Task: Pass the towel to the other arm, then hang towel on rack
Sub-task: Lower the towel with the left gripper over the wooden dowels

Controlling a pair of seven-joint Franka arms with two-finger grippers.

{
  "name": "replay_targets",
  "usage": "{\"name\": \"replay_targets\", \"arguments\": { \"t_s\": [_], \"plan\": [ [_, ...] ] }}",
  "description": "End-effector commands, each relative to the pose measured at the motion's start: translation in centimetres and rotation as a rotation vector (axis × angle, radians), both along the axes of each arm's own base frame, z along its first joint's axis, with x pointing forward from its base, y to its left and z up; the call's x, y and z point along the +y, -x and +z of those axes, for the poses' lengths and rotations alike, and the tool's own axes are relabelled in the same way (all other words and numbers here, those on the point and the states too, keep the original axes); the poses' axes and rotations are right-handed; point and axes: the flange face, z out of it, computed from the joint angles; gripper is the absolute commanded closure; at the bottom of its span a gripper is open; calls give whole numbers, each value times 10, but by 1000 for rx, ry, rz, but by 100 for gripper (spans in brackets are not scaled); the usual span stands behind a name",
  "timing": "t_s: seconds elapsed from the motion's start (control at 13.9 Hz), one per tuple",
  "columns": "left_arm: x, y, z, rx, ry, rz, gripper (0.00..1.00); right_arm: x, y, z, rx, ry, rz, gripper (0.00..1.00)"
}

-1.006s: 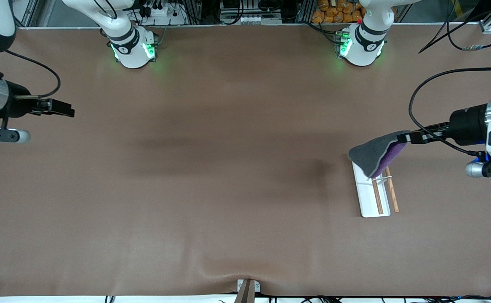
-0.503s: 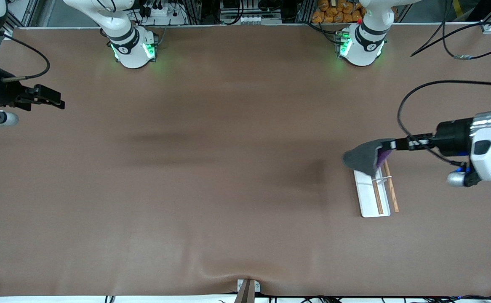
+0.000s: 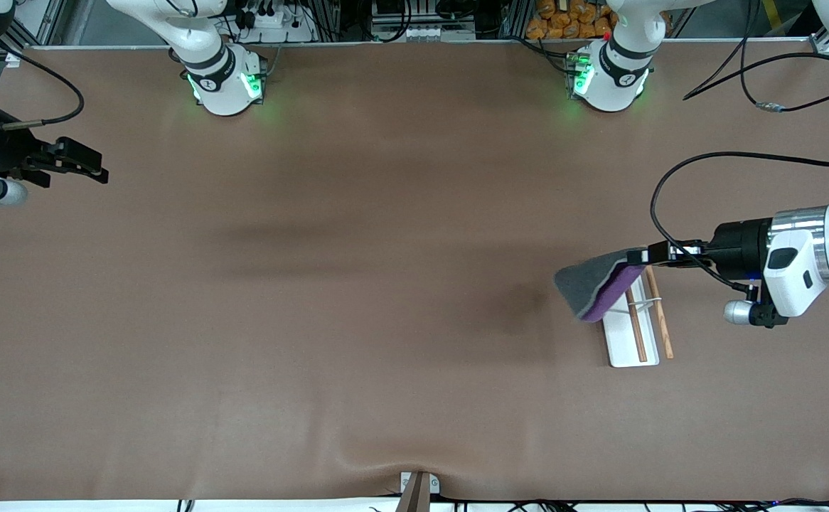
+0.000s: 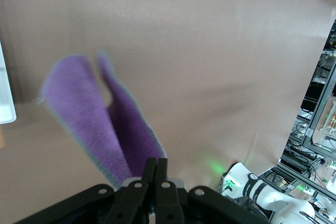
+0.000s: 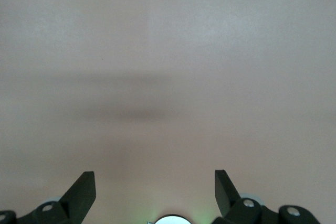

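Note:
The towel [image 3: 594, 287], dark grey on top and purple underneath, hangs in the air from one edge. My left gripper [image 3: 648, 255] is shut on that edge, over the end of the rack [image 3: 626, 343] that lies farther from the camera. The towel covers part of that end. The rack is a white base with two brown rods [image 3: 636, 333], toward the left arm's end of the table. In the left wrist view the purple side of the towel [image 4: 100, 124] droops from my left gripper [image 4: 156, 162]. My right gripper [image 3: 98, 168] waits open and holds nothing, over the right arm's end of the table; its fingers [image 5: 84, 190] stand wide apart.
Bare brown table cover [image 3: 357, 284] stretches between the two arms. The arm bases [image 3: 226, 82] stand along the table's back edge. A black cable [image 3: 670, 192] loops above the left gripper. The white edge of the rack's base [image 4: 5, 93] shows in the left wrist view.
My left gripper has carried the towel lower in the front view and toward the table's middle, over the rack; the towel swung with it. The right gripper drew back toward its end of the table.

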Motion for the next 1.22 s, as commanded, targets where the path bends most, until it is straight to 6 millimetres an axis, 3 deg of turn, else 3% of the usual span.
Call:
{"name": "replay_targets", "arguments": {
  "t_s": [0.0, 0.07, 0.22, 0.58, 0.72, 0.86, 1.01, 1.15],
  "plan": [
    [-7, 4, -12, -13, -117, -58, 100, 0, -8, 11, -25, 17, 5, 0],
    [-26, 4, -25, -14, -171, -99, 100, 0, -11, 15, -29, 15, 5, 0],
    [-34, 3, -33, -9, -181, -115, 100, 1, -11, 16, -28, 13, 17, 0],
    [-27, 2, -64, 33, -173, -146, 100, 12, -10, 31, -57, 15, 24, 0],
    [-5, -6, -90, 10, -127, -217, 100, 16, -10, 34, -65, 14, 37, 0],
    [2, -5, -95, 17, -125, -241, 100, 13, -10, 34, -65, 14, 33, 0],
    [24, -4, -102, 10, -110, -284, 100, 12, -10, 34, -63, 13, 28, 0],
    [81, -5, -119, -4, -79, -327, 100, 12, -10, 34, -65, 12, 31, 0]
  ]
}}
